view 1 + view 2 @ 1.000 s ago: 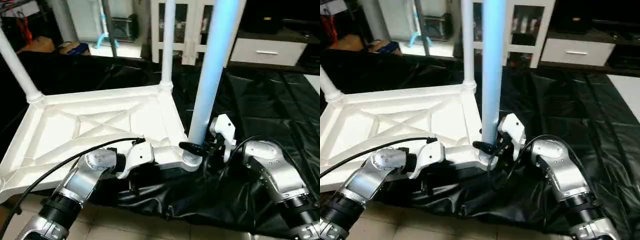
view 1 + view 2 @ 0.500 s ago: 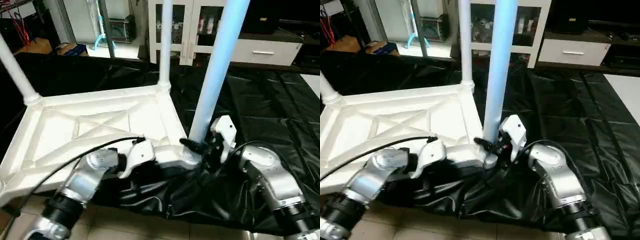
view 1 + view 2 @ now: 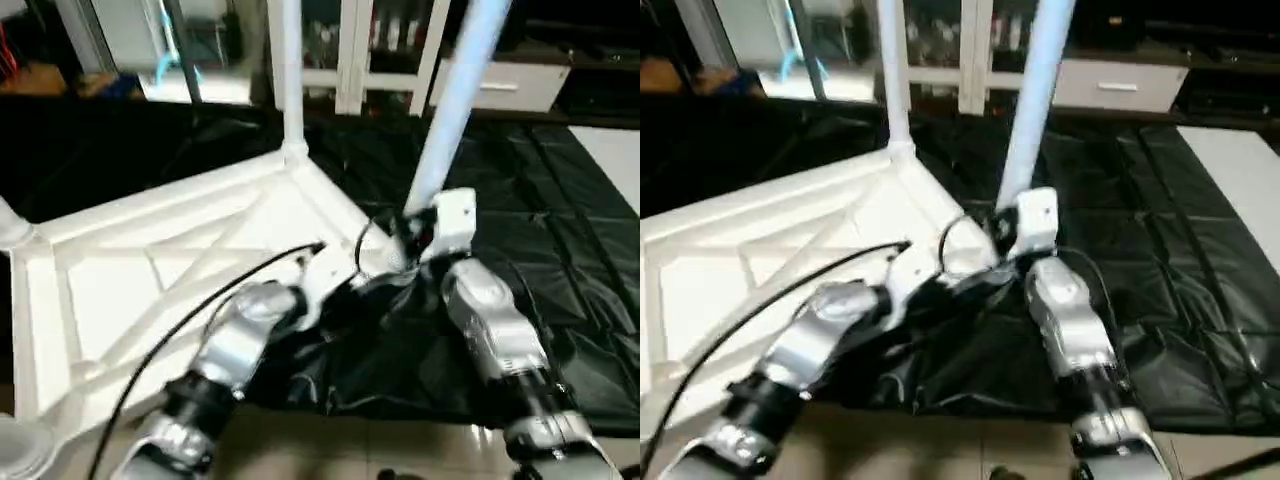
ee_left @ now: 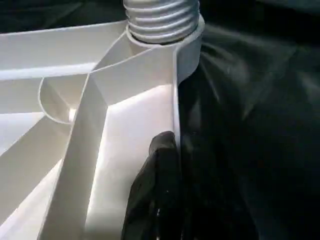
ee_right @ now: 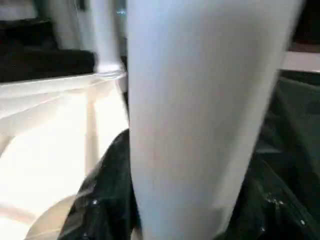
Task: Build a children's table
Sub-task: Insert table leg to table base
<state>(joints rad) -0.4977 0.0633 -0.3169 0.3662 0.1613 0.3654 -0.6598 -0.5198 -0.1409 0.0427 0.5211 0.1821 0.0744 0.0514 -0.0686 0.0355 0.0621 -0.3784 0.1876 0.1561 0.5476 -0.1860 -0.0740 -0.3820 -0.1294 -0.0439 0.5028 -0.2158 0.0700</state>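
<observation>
A white plastic square table top [image 3: 150, 270] lies ribbed underside up on crinkled black sheeting [image 3: 560, 240]. The right gripper [image 3: 412, 232] has its black fingers clamped around a smooth, tapered white tube leg [image 3: 450, 110] standing in the near corner socket. The left gripper [image 4: 160, 195] grips the top's rim beside that threaded socket [image 4: 162, 20].

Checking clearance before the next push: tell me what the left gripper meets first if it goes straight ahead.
Likely the threaded leg end in the corner socket, as the left gripper points along the top's rim; depth is uncertain.
</observation>
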